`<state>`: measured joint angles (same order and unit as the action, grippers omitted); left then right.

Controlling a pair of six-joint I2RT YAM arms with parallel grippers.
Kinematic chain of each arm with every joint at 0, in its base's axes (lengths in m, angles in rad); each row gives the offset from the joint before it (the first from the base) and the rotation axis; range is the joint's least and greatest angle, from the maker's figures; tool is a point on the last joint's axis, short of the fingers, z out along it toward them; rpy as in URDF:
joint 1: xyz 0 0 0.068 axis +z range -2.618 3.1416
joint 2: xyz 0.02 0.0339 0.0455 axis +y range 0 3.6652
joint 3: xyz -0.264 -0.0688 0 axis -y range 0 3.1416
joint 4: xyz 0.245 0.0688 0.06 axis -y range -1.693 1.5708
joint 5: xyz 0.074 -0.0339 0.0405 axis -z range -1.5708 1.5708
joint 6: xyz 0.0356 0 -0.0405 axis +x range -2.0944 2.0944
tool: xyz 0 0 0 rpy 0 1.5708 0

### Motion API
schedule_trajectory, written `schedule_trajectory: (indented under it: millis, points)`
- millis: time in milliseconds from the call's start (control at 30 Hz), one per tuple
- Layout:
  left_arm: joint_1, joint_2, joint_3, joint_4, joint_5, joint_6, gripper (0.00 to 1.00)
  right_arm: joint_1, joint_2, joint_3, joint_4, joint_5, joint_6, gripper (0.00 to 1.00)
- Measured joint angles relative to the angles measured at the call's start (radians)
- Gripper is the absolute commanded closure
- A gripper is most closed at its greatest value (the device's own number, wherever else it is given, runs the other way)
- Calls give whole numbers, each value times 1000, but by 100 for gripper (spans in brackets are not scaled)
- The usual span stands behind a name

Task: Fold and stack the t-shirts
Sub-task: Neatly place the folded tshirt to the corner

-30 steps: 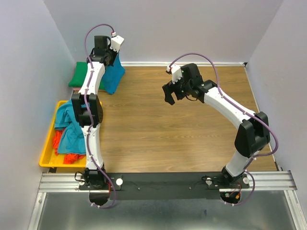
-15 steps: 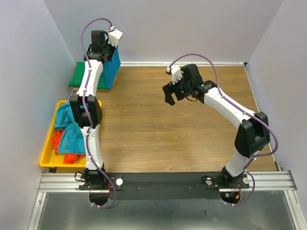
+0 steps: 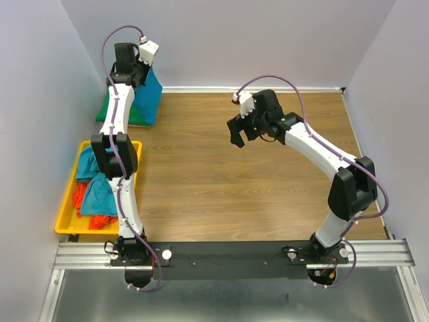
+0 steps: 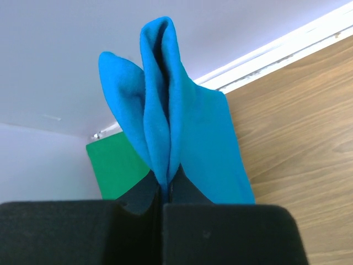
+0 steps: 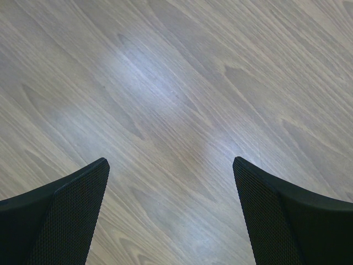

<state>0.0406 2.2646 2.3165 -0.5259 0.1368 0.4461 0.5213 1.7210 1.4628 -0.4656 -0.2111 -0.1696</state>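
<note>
Teal t-shirt (image 4: pixel 190 130) pinched in left gripper (image 4: pixel 165 193) by back wall (image 3: pixel 268 40); right gripper (image 5: pixel 170 162) spread above wooden table (image 3: pixel 201 181)

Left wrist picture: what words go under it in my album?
Left gripper pinching a bunched teal-blue t-shirt, a green t-shirt lying beyond it by the wall.

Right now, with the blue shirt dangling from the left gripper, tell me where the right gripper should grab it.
Probably the free lower edge of the blue shirt, approached from the open table side on its right. It hangs bunched from the left gripper, and the green shirt lies on its other side.
</note>
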Motion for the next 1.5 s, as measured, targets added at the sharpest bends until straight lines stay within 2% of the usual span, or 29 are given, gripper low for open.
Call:
schedule_trajectory:
  millis: [533,1067,1100,1200,1233,1300,1333,1400,1433,1500]
  points:
    - [102,44,-4,18,28,37,100,0,0,0,-1,0,0,0]
    - [149,107,-4,92,28,118,100,0,4,1,-33,0,0,0]
    - [154,116,-4,97,26,127,98,0,5,2,-34,0,0,0]
    - [163,137,-4,101,11,146,73,0,8,5,-38,0,0,0]
    - [166,142,-4,102,2,153,61,0,9,7,-41,0,0,0]
    - [169,146,-4,105,-20,157,47,0,12,12,-46,1,0,0]
    - [170,146,-4,108,-34,158,33,0,13,14,-48,1,0,0]
    - [174,146,1,122,-60,167,25,0,14,19,-51,8,0,0]
    - [176,146,8,122,-66,167,16,0,14,20,-51,10,0,0]
    - [187,146,26,122,-78,169,15,0,14,21,-53,17,-1,0]
